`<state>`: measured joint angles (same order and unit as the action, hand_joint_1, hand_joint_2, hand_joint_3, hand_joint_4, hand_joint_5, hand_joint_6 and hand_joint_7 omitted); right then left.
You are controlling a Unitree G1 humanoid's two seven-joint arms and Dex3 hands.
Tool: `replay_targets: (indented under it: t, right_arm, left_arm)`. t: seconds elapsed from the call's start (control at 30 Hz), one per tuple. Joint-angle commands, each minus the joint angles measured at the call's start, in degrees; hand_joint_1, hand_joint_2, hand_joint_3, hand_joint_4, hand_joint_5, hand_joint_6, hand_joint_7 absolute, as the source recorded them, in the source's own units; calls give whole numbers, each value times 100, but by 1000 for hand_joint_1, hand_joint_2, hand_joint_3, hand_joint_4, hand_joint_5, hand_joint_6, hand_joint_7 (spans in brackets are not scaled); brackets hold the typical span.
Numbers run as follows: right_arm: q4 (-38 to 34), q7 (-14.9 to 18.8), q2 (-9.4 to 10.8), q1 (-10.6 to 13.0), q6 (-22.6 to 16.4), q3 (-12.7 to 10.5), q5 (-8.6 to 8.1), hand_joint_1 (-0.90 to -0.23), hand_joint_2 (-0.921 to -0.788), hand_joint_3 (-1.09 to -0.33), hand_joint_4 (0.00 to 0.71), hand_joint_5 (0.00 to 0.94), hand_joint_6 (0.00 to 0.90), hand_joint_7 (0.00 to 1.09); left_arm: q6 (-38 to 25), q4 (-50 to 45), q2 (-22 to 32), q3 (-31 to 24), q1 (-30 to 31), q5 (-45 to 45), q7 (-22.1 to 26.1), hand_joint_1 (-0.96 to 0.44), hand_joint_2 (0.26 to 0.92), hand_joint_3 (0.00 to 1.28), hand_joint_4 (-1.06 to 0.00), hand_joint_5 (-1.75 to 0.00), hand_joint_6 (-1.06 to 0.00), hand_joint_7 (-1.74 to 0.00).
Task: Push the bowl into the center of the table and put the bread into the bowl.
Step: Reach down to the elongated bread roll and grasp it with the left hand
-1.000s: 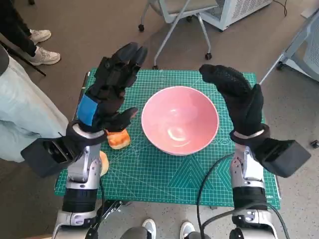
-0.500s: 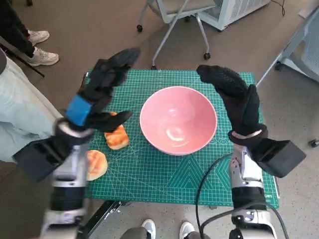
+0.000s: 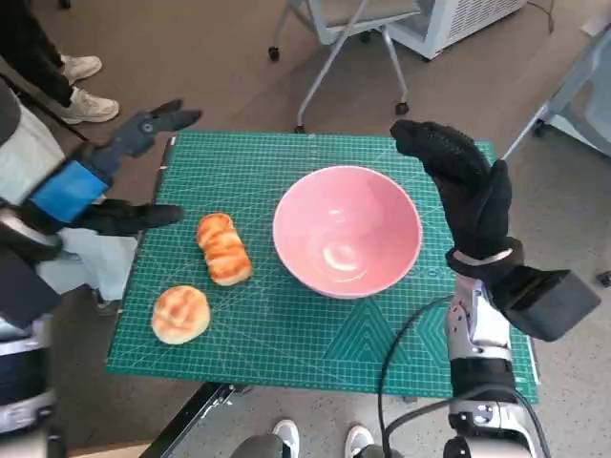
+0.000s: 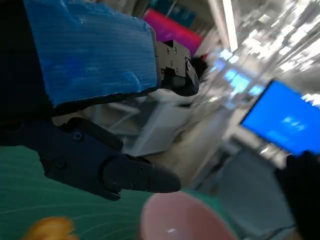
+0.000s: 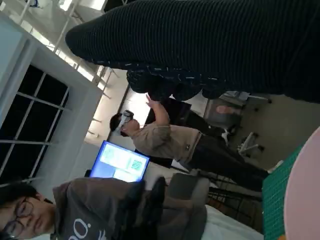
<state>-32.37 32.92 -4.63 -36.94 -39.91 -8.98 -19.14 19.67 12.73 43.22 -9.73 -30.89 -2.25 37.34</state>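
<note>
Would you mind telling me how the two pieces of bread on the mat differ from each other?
The long bread is elongated with ridged segments; the round bread is a dome with shallow scoring. The long bread lies close beside the pink bowl, not touching it; the round bread sits farther off, near the green mat's left front corner. The long bread looks more orange-brown, the round one paler. Both lie untouched on the mat, outside the bowl.

Pink bowl upright, mid-table; ridged bread just beside; round bread nearer table edge.
</note>
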Motion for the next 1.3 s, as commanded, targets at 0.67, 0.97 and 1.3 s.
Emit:
replay_targets:
  t: [0.67,0.97,1.3]
  right_arm:
    - [-265,45,64,98,9,-34,-142,-664,-921,-781,175,0,111,419]
    - [-264,73,83,133,14,-32,-171,-664,-921,-779,176,1,107,427]
    - [-222,90,87,190,30,-32,-187,-664,-921,-780,176,1,101,433]
  left_arm:
    - [391,904,469,1042,-294,1137,397,-19,819,0,-269,-2,-381,-150]
    - [1213,1711,275,1444,-559,1664,-28,-36,806,0,-295,-7,-431,-86]
    - [1809,2656,53,1932,-984,2278,-526,-55,792,4,-338,-11,-455,-55]
